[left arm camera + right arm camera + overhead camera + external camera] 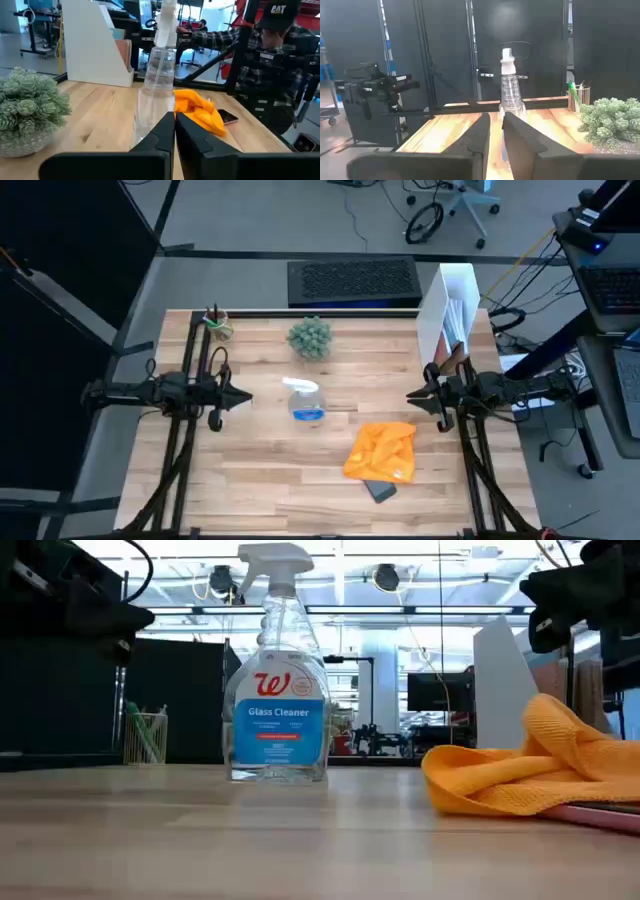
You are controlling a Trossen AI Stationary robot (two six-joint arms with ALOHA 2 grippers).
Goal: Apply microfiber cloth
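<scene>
The orange microfiber cloth [382, 450] lies crumpled on the table at the near right, draped over the far part of a dark phone [381, 491] whose near end sticks out. The low view shows the cloth [540, 770] resting on the phone [600, 812]. A clear spray bottle [305, 402] of colourless liquid stands upright mid-table. My left gripper [247, 395] hovers shut at the table's left side, pointing at the bottle. At the right side my right gripper [410, 394] hovers beyond the cloth's far edge, its fingers [482, 131] a narrow gap apart, holding nothing.
A potted green plant [310, 337] stands at the far middle. A wire pen cup [215, 323] is at the far left corner and a white file holder [450, 310] at the far right. A person [275, 60] sits beyond the table's right edge.
</scene>
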